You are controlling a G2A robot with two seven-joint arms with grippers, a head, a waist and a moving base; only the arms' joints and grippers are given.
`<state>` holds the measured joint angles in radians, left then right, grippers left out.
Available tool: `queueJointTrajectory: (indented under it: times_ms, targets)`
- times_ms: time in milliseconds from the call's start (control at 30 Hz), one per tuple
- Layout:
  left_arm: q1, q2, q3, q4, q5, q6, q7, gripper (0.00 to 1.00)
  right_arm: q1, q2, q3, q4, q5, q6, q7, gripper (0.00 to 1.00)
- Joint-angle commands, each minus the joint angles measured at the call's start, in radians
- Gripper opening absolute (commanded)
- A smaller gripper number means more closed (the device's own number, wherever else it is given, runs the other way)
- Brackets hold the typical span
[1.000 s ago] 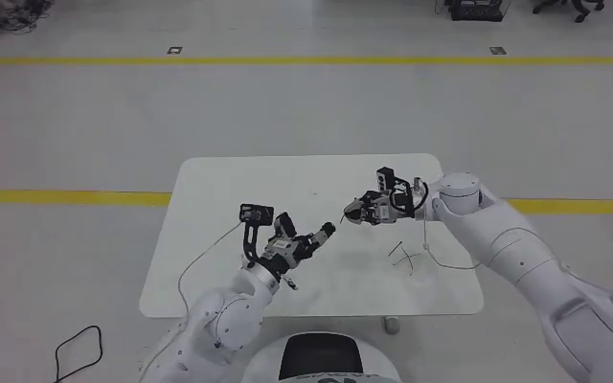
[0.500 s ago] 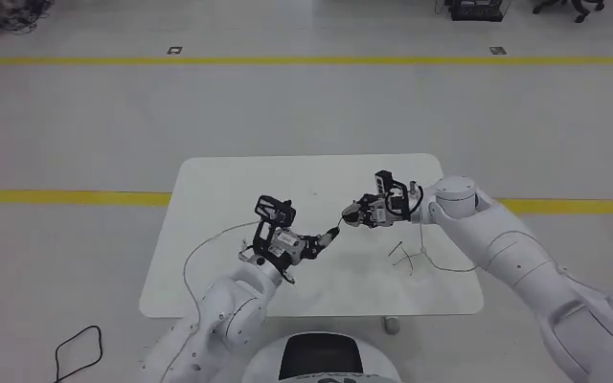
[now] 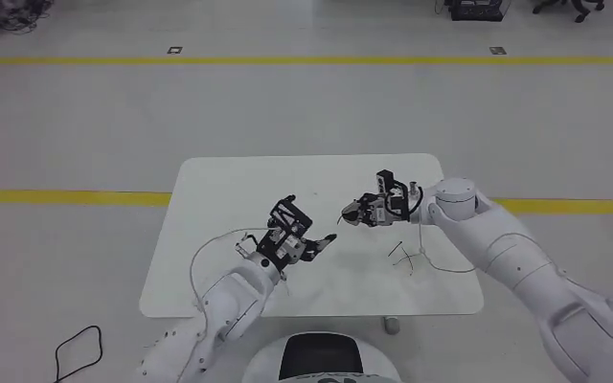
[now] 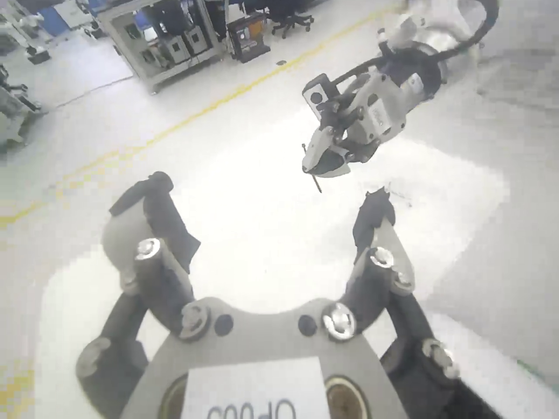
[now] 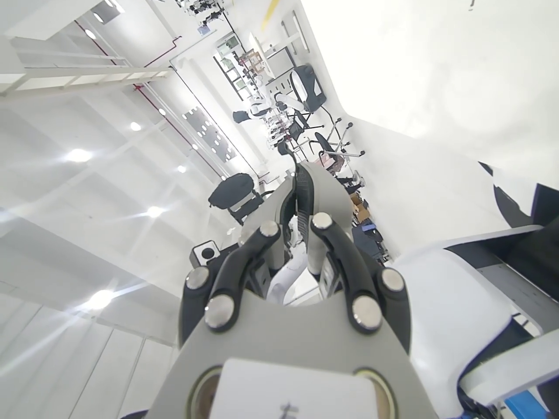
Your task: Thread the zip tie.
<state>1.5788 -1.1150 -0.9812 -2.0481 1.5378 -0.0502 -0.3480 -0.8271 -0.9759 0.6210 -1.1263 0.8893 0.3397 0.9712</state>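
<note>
My right gripper (image 4: 311,167) hangs above the middle of the white table (image 3: 230,191), shut on a thin dark zip tie (image 4: 316,183) whose end pokes out below its fingertips. In the top view this right gripper (image 3: 351,216) points toward the left arm. My left gripper (image 4: 264,189) is open, its two black-padded fingers spread wide with nothing between them. From above, the left gripper (image 3: 322,238) sits a short gap from the right one, lower and nearer the table's front. In the right wrist view, the right gripper (image 5: 301,172) has its fingers pressed together.
A few loose dark zip ties (image 3: 404,255) lie on the table under the right forearm. A thin white cable (image 3: 206,254) from the left arm loops over the table's front left part. Yellow floor lines run beyond the table.
The left wrist has turned in place, and its fingers are still spread. The right gripper with the zip tie has hardly moved.
</note>
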Motion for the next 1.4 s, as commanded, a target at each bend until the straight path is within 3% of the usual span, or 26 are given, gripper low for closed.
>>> queueJointTrajectory:
  times_ms: [0,67,100,133,167,367,500,600,833,1000,1167,1300,1367]
  targets:
    - [-0.032,0.016,0.004,0.008,0.032,-0.069,-0.026,1.0,-0.002,0.002,0.005,-0.003,-0.006,0.0,0.003,0.0]
    - [-0.07,0.038,0.019,0.007,0.032,-0.121,-0.053,1.0,-0.003,0.004,0.007,-0.005,-0.01,0.0,0.006,0.0]
    - [-0.083,0.048,0.029,0.005,0.032,-0.126,-0.061,1.0,-0.004,0.005,0.007,-0.006,-0.009,0.0,0.01,0.0]
    - [-0.097,0.061,0.04,0.009,0.032,-0.099,-0.074,1.0,-0.003,0.006,0.004,-0.006,-0.007,0.0,0.023,0.0]
    - [-0.101,0.064,0.042,0.011,0.032,-0.083,-0.077,1.0,-0.002,0.006,0.004,-0.006,-0.008,0.0,0.022,0.0]
    - [-0.104,0.065,0.043,0.016,0.032,-0.088,-0.076,1.0,-0.002,0.006,0.004,-0.006,-0.008,0.0,0.022,0.0]
    - [-0.165,0.083,0.086,0.029,0.032,-0.154,-0.103,1.0,-0.024,0.006,0.021,-0.04,-0.012,-0.002,-0.008,0.0]
    - [-0.209,0.101,0.132,0.033,0.032,-0.151,-0.116,1.0,-0.034,0.005,0.035,-0.058,-0.014,-0.01,-0.014,0.0]
    - [-0.213,0.102,0.136,0.038,0.032,-0.162,-0.111,1.0,-0.039,0.005,0.036,-0.064,-0.013,-0.015,-0.022,0.0]
    - [-0.279,0.122,0.18,0.046,0.032,-0.195,-0.158,1.0,-0.059,0.006,0.055,-0.097,-0.027,-0.002,-0.033,0.0]
    - [-0.353,0.153,0.267,0.056,0.032,-0.154,-0.164,1.0,-0.072,0.007,0.069,-0.11,-0.034,0.0,-0.025,0.0]
    - [-0.397,0.173,0.335,0.068,0.032,-0.099,-0.159,0.76,-0.079,0.007,0.079,-0.117,-0.033,0.0,-0.02,0.0]
    - [-0.416,0.183,0.367,0.073,0.032,-0.075,-0.153,0.51,-0.084,0.007,0.085,-0.12,-0.03,0.0,-0.017,0.0]
